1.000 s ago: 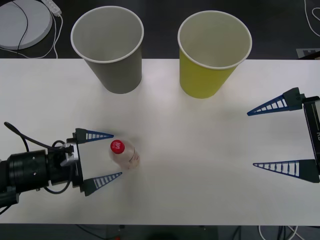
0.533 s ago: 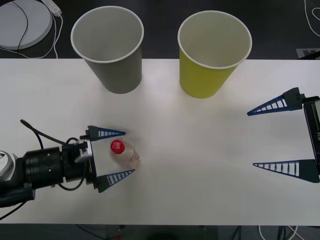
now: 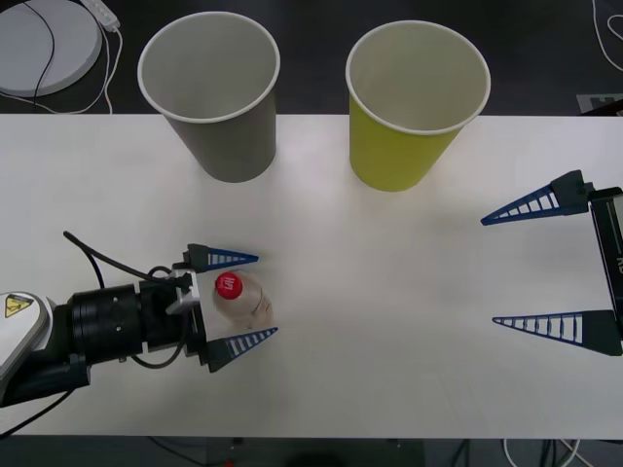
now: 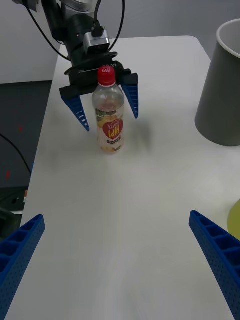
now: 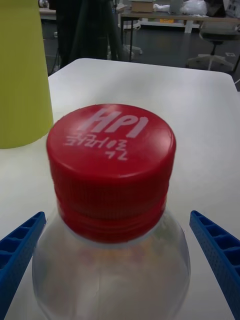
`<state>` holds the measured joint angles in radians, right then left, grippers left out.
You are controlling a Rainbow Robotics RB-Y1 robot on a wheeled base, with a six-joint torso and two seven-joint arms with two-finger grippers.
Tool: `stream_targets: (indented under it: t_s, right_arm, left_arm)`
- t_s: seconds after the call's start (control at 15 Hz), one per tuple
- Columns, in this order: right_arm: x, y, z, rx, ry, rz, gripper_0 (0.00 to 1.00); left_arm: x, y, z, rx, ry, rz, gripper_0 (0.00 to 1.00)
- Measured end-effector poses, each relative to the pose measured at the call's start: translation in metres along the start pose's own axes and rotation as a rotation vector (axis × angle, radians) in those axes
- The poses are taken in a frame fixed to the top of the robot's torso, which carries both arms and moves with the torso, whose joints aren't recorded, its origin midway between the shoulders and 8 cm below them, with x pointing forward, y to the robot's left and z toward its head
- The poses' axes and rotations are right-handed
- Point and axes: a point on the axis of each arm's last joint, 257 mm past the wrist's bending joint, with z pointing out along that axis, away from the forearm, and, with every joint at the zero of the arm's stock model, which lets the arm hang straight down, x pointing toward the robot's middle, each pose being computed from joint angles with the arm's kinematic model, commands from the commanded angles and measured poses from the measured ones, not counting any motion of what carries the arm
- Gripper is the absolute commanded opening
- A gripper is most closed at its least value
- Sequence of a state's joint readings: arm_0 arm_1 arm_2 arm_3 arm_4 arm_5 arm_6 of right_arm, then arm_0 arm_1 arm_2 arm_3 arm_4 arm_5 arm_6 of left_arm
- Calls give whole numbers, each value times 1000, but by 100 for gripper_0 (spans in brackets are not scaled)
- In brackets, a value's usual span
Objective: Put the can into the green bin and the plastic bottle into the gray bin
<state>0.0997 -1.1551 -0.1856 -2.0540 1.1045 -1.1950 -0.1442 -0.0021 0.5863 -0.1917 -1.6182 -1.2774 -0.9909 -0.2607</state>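
- Even, bright overhead light washes the white table (image 3: 389, 292); shadows are faint and soft.
- A pale smudge of shadow sits beside the small clear plastic bottle with red cap (image 4: 110, 112).
- Up close, the red cap is crisp, while the room behind, upper frame, blurs out.
- No harsh glare anywhere.

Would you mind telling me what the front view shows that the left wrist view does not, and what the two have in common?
Only the front view takes in the gray bin beside the green bin, the left gripper with its open jaws on either side of the upright plastic bottle, and the right gripper open and apart over the table. Only the left wrist view makes the white lettering on the bottle's red cap legible. Both share the bottle, the green bin, the table and the left gripper's blue fingers.
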Motion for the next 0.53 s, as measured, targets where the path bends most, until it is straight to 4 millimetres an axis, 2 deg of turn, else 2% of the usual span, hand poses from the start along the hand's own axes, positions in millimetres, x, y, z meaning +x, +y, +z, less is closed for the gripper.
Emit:
stream_targets:
  t_s: [0.07, 0.53]
  right_arm:
    - [0, 0, 0, 0, 0, 0, 100]
    - [0, 0, 0, 0, 0, 0, 100]
  left_arm:
    - [0, 0, 0, 0, 0, 0, 0]
    - [-1, 0, 1, 4, -2, 2, 0]
